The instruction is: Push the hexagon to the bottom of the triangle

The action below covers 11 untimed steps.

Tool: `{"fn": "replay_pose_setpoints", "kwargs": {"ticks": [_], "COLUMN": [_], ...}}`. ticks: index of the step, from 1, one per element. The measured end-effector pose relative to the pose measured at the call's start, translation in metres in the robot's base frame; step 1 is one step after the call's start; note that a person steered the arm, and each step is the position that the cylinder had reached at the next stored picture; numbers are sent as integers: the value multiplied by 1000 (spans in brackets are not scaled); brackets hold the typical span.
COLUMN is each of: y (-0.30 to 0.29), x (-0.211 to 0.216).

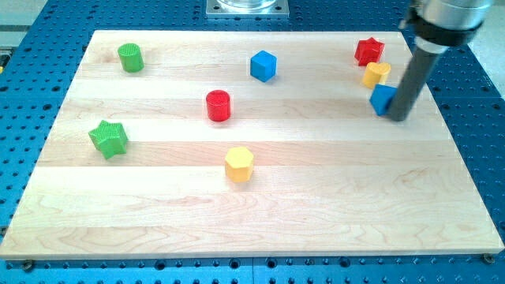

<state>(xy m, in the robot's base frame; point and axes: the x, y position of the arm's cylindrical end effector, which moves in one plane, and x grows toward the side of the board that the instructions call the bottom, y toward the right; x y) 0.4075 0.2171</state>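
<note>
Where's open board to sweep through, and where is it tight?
Open: the whole strip below the yellow hexagon, and right of it. Tight: the top-right, where my tip touches the blue triangle beside the yellow block and red star.

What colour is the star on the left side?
Green; the star shows clearly in the camera view.

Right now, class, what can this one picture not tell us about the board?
- Blue block, camera view: the rod covers its right side, so its shape is unclear.
- My tip: whether it touches that block.
- Yellow block: too small to tell its shape.
- The arm: cut off by the view's top.
</note>
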Motion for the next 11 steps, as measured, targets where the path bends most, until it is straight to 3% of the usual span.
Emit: {"fn": "replay_pose_setpoints", "kwargs": {"ticks": [1, 2, 3, 4, 5, 6, 7, 8, 11], "y": [-17, -137, -266, -298, -228, -135, -157, -141, -32], "x": [44, 130, 179, 135, 86, 85, 99, 73, 51]}}
